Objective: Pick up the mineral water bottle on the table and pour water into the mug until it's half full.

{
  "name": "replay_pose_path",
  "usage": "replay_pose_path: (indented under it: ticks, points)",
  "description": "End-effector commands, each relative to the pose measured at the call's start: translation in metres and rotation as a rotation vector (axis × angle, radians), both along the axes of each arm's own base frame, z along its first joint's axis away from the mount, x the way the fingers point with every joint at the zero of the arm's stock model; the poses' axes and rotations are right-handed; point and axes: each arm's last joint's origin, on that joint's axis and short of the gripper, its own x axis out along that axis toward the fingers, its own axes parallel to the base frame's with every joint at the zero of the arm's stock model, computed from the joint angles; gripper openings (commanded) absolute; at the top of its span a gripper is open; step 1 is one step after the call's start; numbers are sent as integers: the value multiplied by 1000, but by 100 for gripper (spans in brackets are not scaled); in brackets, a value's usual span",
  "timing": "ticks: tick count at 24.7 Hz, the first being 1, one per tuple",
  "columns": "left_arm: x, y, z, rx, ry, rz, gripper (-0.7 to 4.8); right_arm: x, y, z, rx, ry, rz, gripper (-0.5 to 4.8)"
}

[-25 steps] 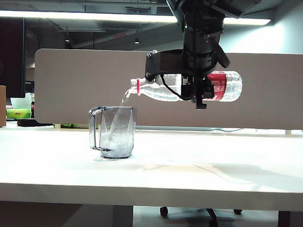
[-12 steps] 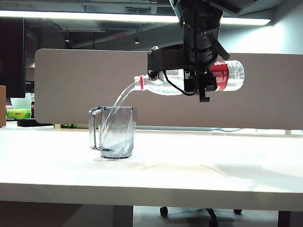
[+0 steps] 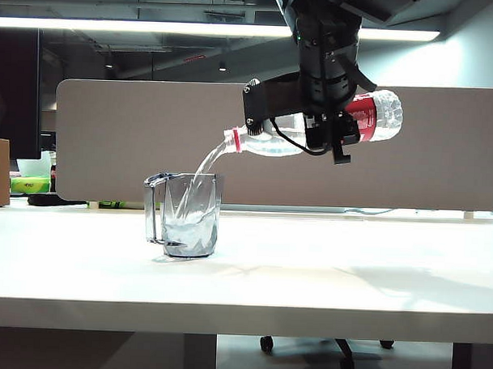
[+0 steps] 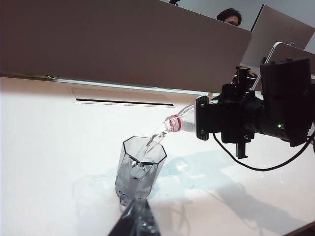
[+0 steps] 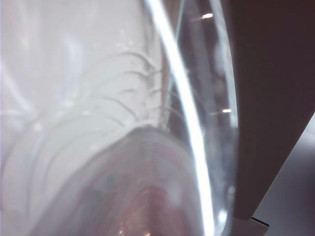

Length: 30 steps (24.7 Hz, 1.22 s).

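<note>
So the right gripper (image 3: 333, 135) is clamping the mineral water bottle (image 3: 313, 134) around its middle, holding it up in the air to the right of the mug (image 3: 185, 215) with the neck tipping down and left. The water (image 3: 208, 163) is arcing out of the mouth and landing inside the mug, which is sitting on the table (image 3: 324, 276). Judging from the side, the mug is looking roughly a third full, so I'd say the pour is well underway but not quite at half. The left gripper isn't showing in the side view, but it's closed and empty; its camera is just looking at the mug (image 4: 140, 167) from the near side.
</note>
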Motion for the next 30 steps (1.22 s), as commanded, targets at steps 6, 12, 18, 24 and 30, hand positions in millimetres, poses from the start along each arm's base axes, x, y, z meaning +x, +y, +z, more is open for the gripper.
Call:
replay_pose_path:
  ticks: [6, 12, 18, 24, 30]
  points:
    - [-1, 0, 3, 2, -16, -5, -5, 0, 1, 10, 47, -53, -8, 239]
    - [-1, 0, 3, 2, -16, -4, -5, -2, 2, 5, 299, -34, -35, 239]
    - [-1, 0, 3, 2, -16, -5, -5, -6, 4, -10, 803, 101, -74, 219]
    - [-1, 0, 3, 2, -16, -5, -5, -13, -6, -44, 1315, 61, 32, 220]
    - [-1, 0, 3, 2, -15, -5, -5, -7, -21, -70, 1700, 36, 80, 220]
